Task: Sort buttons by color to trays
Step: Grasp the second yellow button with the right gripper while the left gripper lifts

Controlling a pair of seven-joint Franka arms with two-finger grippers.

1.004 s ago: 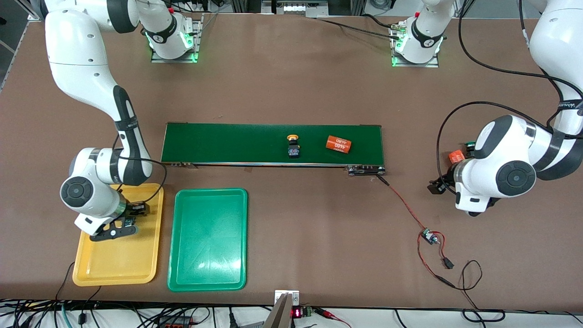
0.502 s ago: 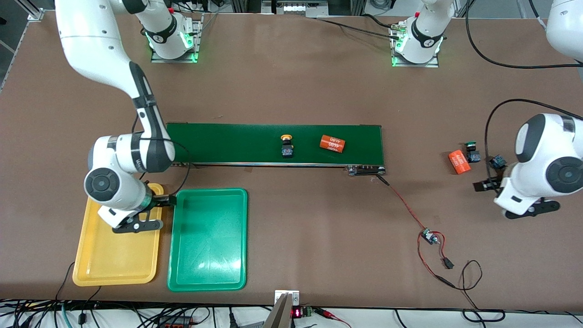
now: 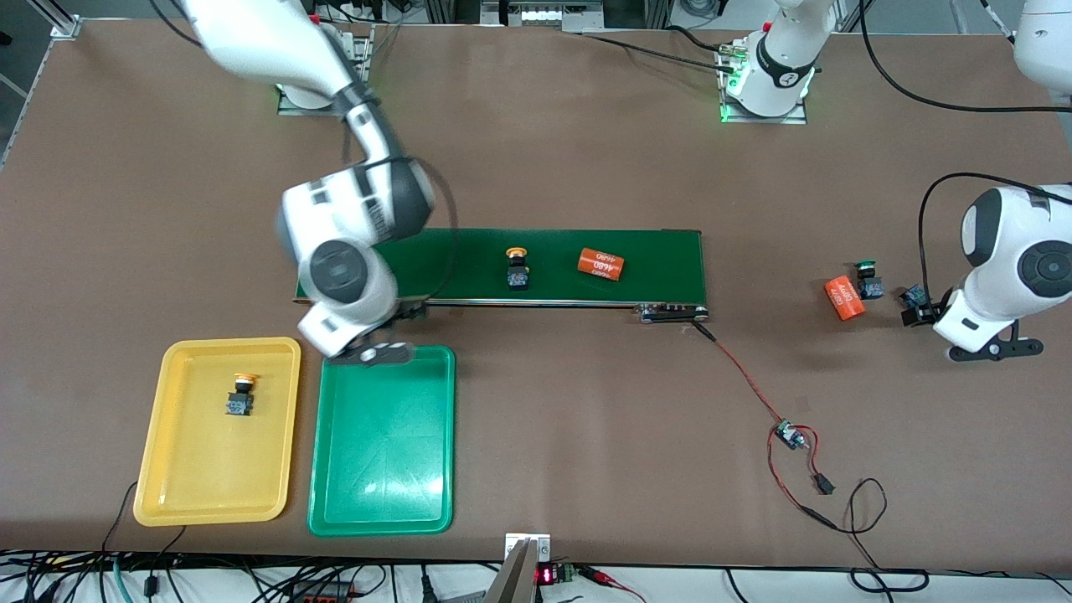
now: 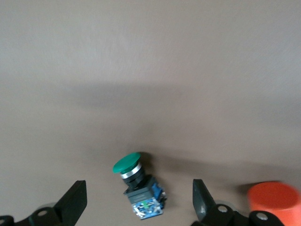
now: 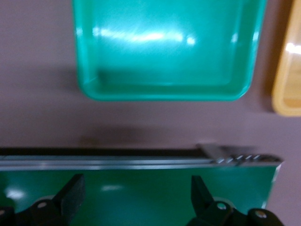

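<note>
Now the right gripper (image 3: 394, 322) hangs over the edge of the conveyor belt (image 3: 653, 255) at the right arm's end, just above the rim of the green tray (image 3: 381, 502), and its fingers (image 5: 70, 195) are spread wide with nothing between them; the right wrist view shows belt under the fingertips and the green tray's rim just past them. One yellow-capped button (image 3: 240, 395) lies in the yellow tray (image 3: 209, 502), off to the side of those fingers and well clear of them. A second yellow-capped button (image 3: 517, 266) lies on the belt, well along it from the right fingers toward the left arm's end, with an orange cylinder (image 3: 600, 264) near it on the same belt. Over at the left arm's end of the counter (image 3: 586, 419), the left gripper (image 3: 921, 308) is low over the bare surface, fingers (image 4: 73, 205) spread apart and holding nothing. A green-capped button (image 4: 138, 181) lies on its side on the counter right between those open fingers, touching neither. Just outside one finger sits another orange cylinder (image 3: 843, 299), with one more green-capped button (image 3: 868, 280) right beside it. The green tray has no button in it.
</note>
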